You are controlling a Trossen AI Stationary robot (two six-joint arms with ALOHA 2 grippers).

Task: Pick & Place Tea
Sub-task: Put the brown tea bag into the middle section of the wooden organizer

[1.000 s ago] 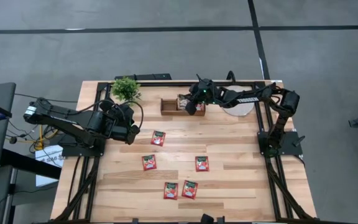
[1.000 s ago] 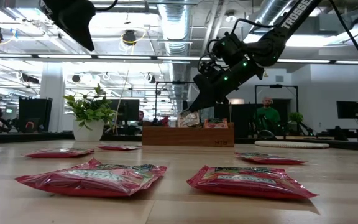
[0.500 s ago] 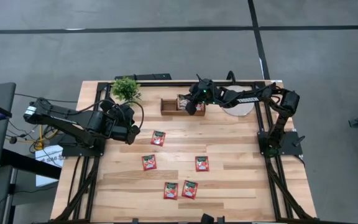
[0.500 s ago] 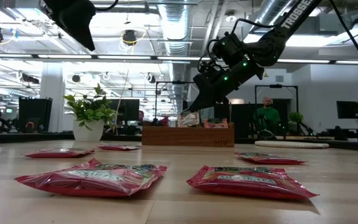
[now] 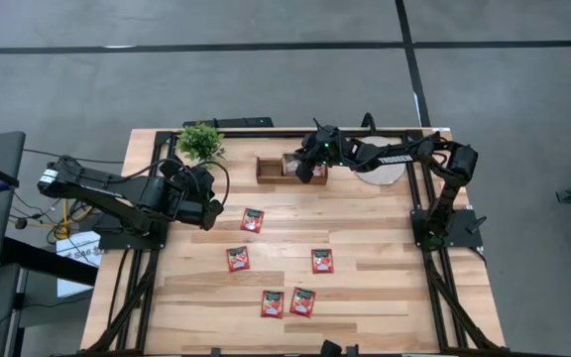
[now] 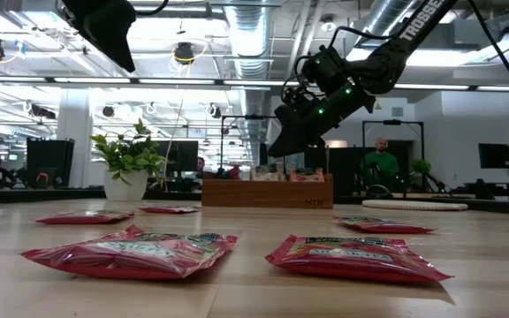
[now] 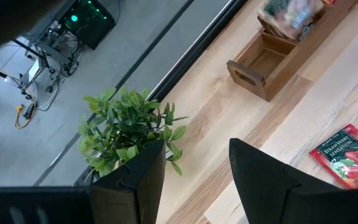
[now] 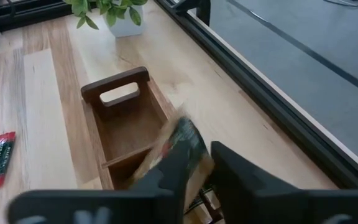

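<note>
Right wrist view: right claw (image 8: 194,163) parted above wooden box (image 8: 124,124), tea sachet (image 8: 178,144) dropping free between its fingers. Recommend lifting straight clear. Left claw (image 7: 194,163) open, idle near plant (image 7: 126,127); five sachets (image 5: 253,220) remain on counter (image 5: 385,258).

glossy red foil-like tea sachets (image 6: 353,256), pale smooth wooden table (image 5: 385,248), dark matt wooden box (image 8: 120,127)

grey concrete floor (image 5: 266,79) crossed by dark seam lines; exposed silver ceiling ducts (image 6: 246,35), bright ceiling lamps, dark monitors (image 6: 495,156) and a seated person (image 6: 379,163) beyond.
</note>
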